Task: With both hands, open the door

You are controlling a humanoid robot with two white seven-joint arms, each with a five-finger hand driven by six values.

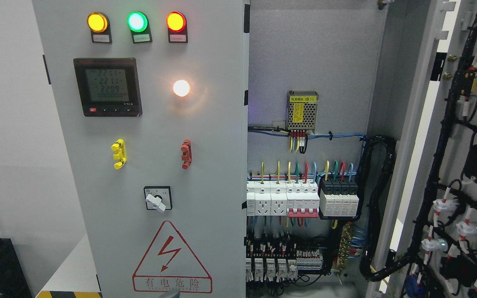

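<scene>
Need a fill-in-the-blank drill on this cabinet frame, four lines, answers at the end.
1. Of the three indicator lamps atop the left door, the middle one glows ____.
2. The right door stands ____, baring its wired inner face.
3. The warning triangle frames a red ____ bolt.
4. Left of the red handle sits a ____ handle.

Answers: green; open; lightning; yellow

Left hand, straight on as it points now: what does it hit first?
Cannot tell: no hand is in view. Ahead of the camera are the shut left door and the open bay beside it.
</scene>
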